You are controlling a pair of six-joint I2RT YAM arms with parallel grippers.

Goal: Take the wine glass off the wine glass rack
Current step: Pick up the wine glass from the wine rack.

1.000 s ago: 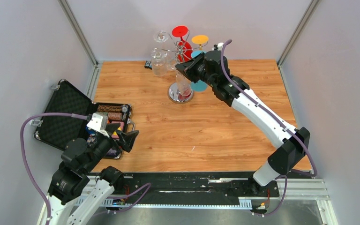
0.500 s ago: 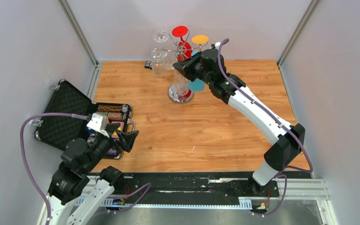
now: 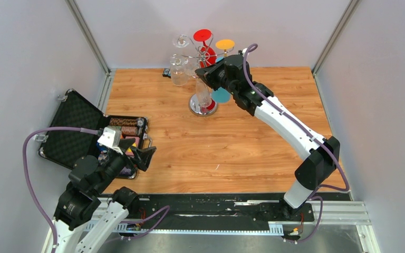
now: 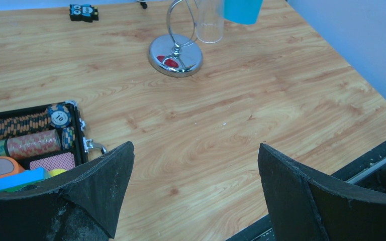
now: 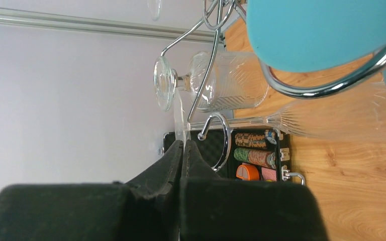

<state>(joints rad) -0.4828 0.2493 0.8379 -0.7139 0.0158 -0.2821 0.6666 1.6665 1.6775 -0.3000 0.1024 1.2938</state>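
The chrome wine glass rack [image 3: 203, 107] stands at the back of the table, with its round mirrored base [image 4: 176, 55] showing in the left wrist view. A clear ribbed wine glass [image 3: 204, 95] hangs bowl-down beside the post. My right gripper [image 3: 204, 74] is shut on the thin clear foot [image 5: 179, 118] of that glass. Its stem runs past a curled hook [image 5: 220, 135] to the bowl [image 5: 331, 118]. My left gripper [image 3: 137, 153] hovers open near the table's front left, with nothing between its fingers [image 4: 105, 175].
More glasses hang on the rack: a clear one [image 3: 178, 74], a red one [image 3: 207, 52], an orange foot [image 3: 224, 44] and a teal one [image 5: 321, 30]. An open black case of poker chips [image 3: 79, 134] lies at the left. A small black object [image 3: 166, 73] sits by the back edge.
My right arm has shifted a little to the left and back, and the held clear glass moved with it towards the rack's post. The left arm has not moved.
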